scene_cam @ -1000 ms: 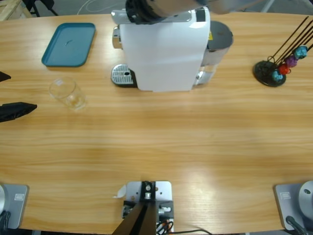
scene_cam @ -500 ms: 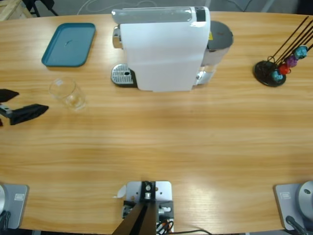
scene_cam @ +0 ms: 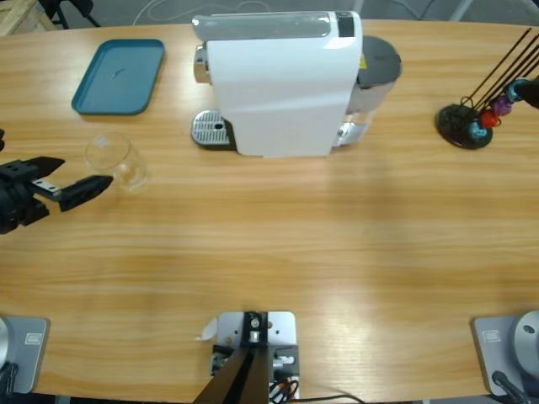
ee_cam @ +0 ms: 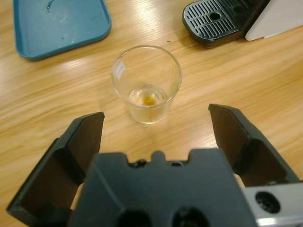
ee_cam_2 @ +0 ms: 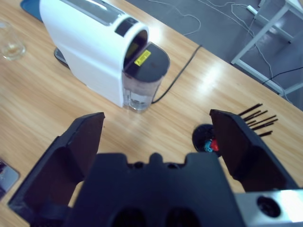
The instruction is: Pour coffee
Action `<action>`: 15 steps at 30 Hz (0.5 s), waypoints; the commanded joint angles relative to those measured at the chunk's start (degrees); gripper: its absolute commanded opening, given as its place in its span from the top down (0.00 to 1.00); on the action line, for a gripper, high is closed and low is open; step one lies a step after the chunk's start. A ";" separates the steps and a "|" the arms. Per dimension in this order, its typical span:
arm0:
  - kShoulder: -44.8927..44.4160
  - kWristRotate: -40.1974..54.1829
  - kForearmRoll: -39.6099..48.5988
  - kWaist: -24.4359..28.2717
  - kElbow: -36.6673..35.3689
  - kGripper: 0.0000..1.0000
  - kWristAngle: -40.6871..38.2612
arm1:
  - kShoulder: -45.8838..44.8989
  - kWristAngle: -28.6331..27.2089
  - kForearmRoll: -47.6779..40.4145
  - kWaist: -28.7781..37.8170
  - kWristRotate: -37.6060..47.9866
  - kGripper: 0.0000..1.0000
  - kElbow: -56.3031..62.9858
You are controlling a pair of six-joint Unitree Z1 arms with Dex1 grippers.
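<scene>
A trace of coffee (ee_cam: 149, 100) lies in the clear glass (scene_cam: 117, 161) at the table's left, near the teal tray (scene_cam: 118, 76). The left gripper (scene_cam: 66, 180), wide open and empty, has been brought closer to the glass; a grasp seems imminent. The right gripper (ee_cam_2: 156, 137) is held open, empty.

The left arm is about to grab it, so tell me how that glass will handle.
The glass looks rigid, thin-walled and clear, so probably fragile and slick under hard black jaws. It seems light: only a trace of coffee lies at the bottom. Standing upright and narrowing toward its base, it could tip if the open left tool nudges one side first.
</scene>
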 commanded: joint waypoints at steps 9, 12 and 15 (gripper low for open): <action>12.85 -1.53 -15.38 -0.60 5.16 0.00 5.46 | -4.83 6.61 5.12 0.75 -0.02 0.00 10.09; 15.59 -1.60 -19.09 -0.62 6.36 0.00 5.69 | -4.87 5.05 5.20 0.75 -0.83 0.00 10.17; 16.64 -1.64 -20.60 -0.63 6.59 0.00 6.95 | -4.75 4.73 5.20 0.75 -0.88 0.00 10.26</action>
